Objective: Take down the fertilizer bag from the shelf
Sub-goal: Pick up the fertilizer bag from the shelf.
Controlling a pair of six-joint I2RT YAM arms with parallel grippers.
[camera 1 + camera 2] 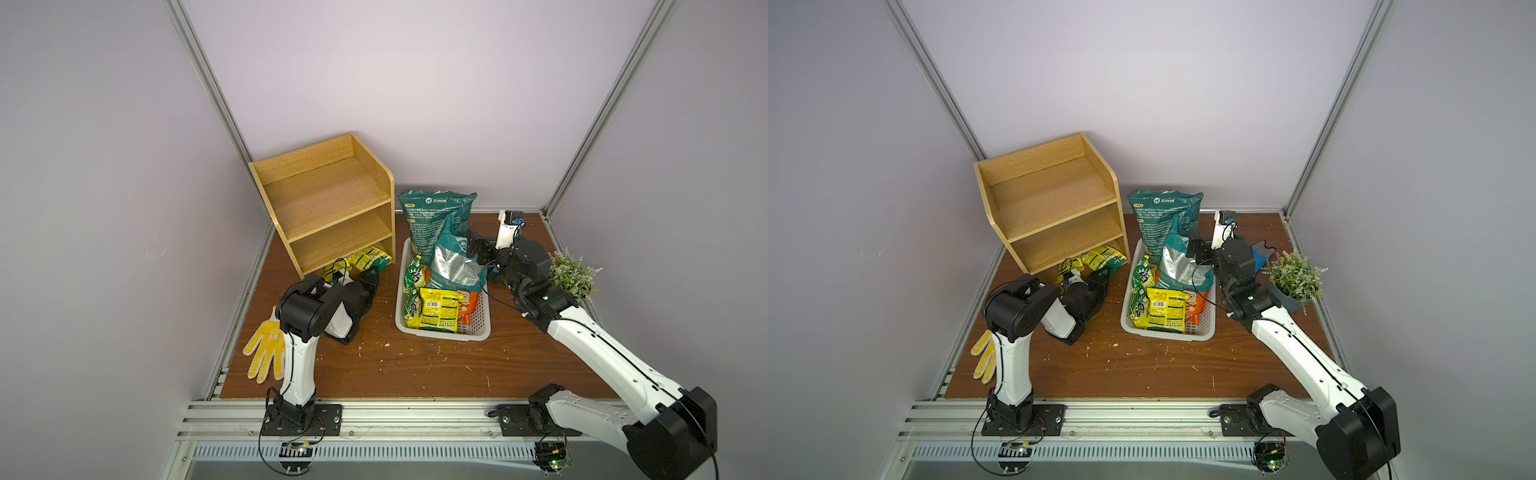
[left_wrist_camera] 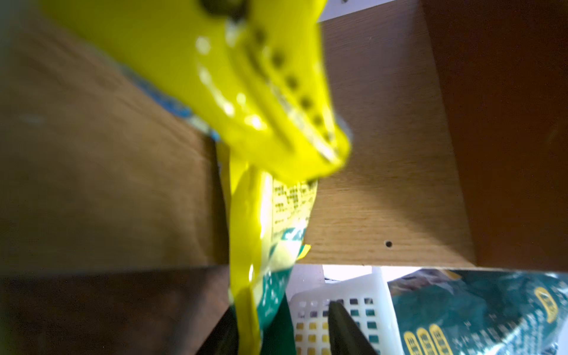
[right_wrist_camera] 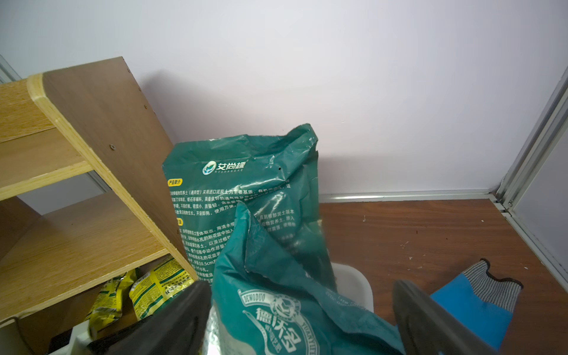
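Observation:
The light-wood shelf stands at the back left, its top two tiers bare. A yellow-green fertilizer bag sticks out of the bottom tier. My left gripper is low at that opening. In the left wrist view the bag runs between the jaws of the left gripper. It lies against one finger, with a gap to the other. My right gripper stands wide open round the top of a teal bag in the white basket.
The basket holds several bags, with a tall dark-green bag upright at its back. A yellow glove lies by the left arm's base. A potted plant and a blue glove sit at the right.

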